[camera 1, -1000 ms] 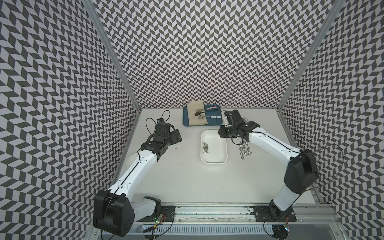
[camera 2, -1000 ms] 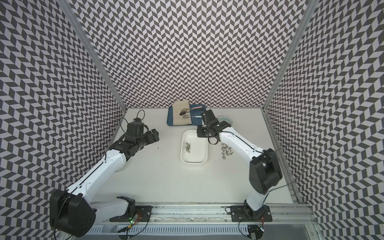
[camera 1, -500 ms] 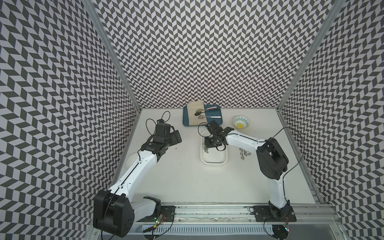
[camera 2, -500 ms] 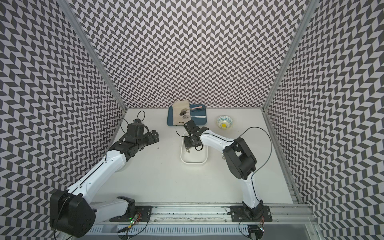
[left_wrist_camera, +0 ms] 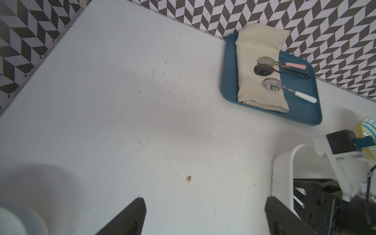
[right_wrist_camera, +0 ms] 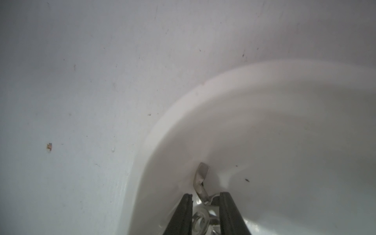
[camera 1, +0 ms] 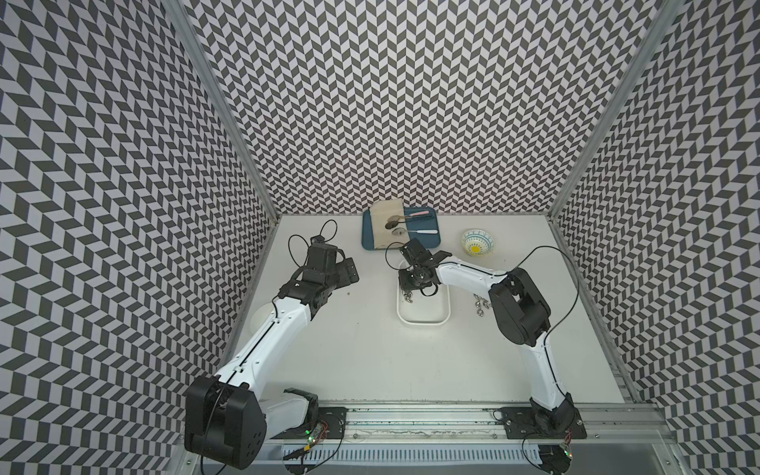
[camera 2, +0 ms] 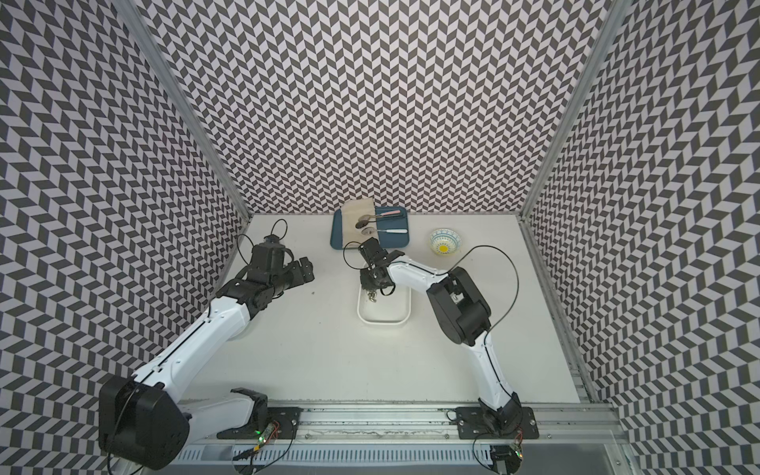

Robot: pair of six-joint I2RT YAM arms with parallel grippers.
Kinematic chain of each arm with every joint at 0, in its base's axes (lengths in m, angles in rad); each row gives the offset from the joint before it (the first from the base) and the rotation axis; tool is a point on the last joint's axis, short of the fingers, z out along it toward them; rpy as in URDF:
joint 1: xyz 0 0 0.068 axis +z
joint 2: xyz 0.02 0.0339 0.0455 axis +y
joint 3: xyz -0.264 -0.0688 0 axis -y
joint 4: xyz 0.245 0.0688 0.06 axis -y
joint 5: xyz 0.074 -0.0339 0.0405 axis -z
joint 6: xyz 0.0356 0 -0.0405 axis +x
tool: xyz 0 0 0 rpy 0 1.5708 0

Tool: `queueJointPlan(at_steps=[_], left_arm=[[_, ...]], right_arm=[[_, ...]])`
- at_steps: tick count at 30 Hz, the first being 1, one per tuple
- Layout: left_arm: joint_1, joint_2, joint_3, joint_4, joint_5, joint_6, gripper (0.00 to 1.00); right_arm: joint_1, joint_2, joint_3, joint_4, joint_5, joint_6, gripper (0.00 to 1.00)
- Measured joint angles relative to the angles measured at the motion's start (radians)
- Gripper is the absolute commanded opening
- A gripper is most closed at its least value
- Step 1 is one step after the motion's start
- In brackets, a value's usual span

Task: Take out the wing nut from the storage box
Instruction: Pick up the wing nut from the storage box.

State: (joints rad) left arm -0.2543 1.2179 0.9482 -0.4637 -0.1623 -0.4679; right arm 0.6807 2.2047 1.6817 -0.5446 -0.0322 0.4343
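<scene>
The right pincer (right_wrist_camera: 205, 195) reaches down into a rounded corner of the shallow white rectangular plastic storage box (right_wrist_camera: 162, 124). Its two dark fingers (right_wrist_camera: 182, 215) are narrowly spread on either side of a small silvery metal wing nut (right_wrist_camera: 201, 177), which lies on the box floor close to the curved wall. One finger touches the nut, a thin gap shows at the other, and one wing juts out past the fingertips. More silvery wing nuts (right_wrist_camera: 200, 221) lie just behind it, under the pincer. In both top views the box (camera 1: 423, 323) sits on the pale grey counter (camera 1: 362, 362) right under this pincer (camera 1: 412, 283). A flat dark-blue tray (camera 1: 432, 242) carrying a beige folded cloth (camera 1: 380, 234) and spoons (camera 1: 423, 232) lies just beyond it. The left pincer (left_wrist_camera: 205, 200) hovers over bare counter well apart from the box, fingers spread wide, holding nothing
</scene>
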Motion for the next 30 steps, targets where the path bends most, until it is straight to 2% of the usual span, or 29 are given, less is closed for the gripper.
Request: queueJointPlan(at_steps=[10,19,30], left_arm=[[0.015,0.0,0.0,0.0,-0.002,0.004,0.96],[0.018,0.0,0.0,0.0,-0.005,0.003,0.95],[0.019,0.0,0.002,-0.001,-0.005,0.003,0.95]], right_arm=[[-0.006,0.035,0.031,0.0,0.023,-0.038,0.22],[-0.01,0.035,0.03,0.017,0.048,-0.056,0.09],[-0.038,-0.026,0.011,-0.005,0.014,-0.049,0.05]])
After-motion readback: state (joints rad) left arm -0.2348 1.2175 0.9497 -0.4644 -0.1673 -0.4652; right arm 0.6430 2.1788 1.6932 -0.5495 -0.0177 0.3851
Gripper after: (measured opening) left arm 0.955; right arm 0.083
